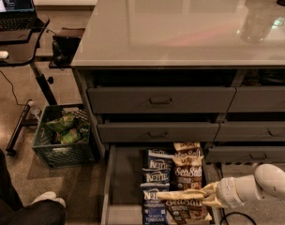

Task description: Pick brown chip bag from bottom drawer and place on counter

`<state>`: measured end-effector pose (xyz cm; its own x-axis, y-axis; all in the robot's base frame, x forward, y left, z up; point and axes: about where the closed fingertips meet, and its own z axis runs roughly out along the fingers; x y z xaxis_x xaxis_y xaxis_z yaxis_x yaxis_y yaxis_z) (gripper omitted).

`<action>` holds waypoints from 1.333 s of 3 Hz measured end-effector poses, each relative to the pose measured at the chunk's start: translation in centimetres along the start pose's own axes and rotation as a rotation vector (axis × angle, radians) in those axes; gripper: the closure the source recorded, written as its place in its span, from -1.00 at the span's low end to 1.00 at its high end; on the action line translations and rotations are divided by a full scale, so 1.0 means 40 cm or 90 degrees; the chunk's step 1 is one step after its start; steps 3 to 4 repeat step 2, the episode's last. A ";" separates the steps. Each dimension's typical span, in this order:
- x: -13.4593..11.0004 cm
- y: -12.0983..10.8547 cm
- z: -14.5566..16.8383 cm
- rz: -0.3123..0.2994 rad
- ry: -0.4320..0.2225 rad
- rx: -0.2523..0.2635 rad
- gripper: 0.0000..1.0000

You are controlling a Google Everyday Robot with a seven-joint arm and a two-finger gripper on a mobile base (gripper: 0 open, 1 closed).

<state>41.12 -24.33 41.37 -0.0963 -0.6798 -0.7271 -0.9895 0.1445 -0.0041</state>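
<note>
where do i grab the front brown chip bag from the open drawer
Pinch its top band from above: the brown chip bag is being lifted out of the drawer, from between blue bags and the drawer's side wall. The hand grips that band, reaching in over that wall.

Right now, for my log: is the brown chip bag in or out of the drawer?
On its way out: brown chip bag is held up over the bottom drawer, gripper at its top band.

We see a glossy smooth table [180, 27], a crinkly shiny brown bag [189, 211] above the matt metal drawer [126, 172], and a pale matt gripper [182, 196] holding it.
</note>
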 end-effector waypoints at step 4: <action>-0.162 -0.118 -0.148 0.005 -0.083 0.058 1.00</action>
